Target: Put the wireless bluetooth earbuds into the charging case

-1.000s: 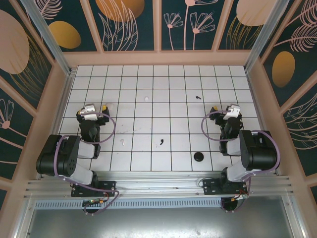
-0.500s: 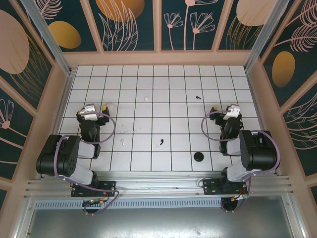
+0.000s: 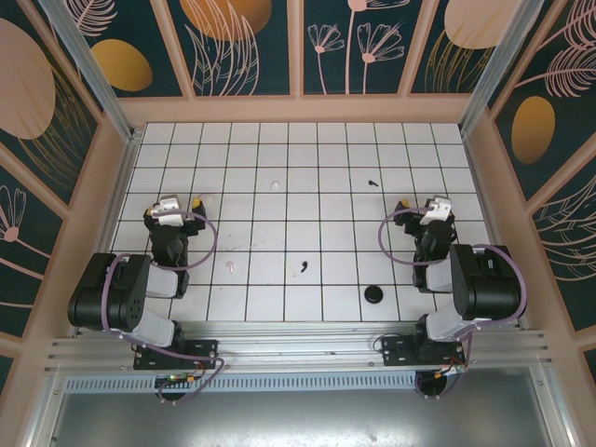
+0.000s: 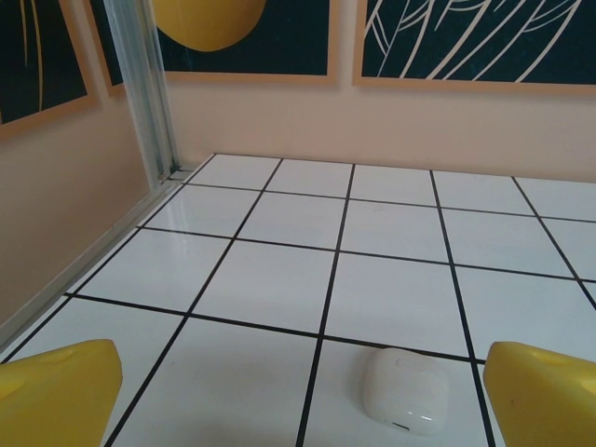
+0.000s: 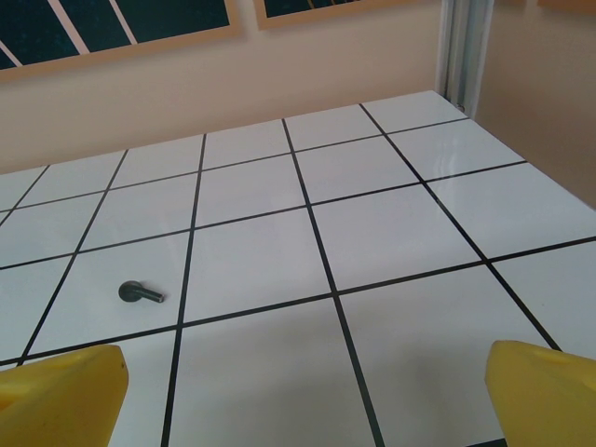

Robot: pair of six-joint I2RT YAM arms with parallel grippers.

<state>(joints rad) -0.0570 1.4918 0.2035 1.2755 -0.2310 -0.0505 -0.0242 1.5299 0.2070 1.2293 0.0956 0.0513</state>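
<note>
Both hands spread and holding nothing; earbuds lie loose on the tiled counter.
Left hand (image 4: 300, 400): fingers wide apart, white charging case (image 4: 405, 389) on the tile just ahead, nearer its right finger. Right hand (image 5: 298, 396): also wide apart, far black earbud (image 5: 140, 292) ahead to its left. Between the arms lie the far white earbud (image 3: 275, 183), near white earbud (image 3: 230, 270) and near black earbud (image 3: 306, 270). Black puck (image 3: 374, 294) sits near the right arm's base.
</note>
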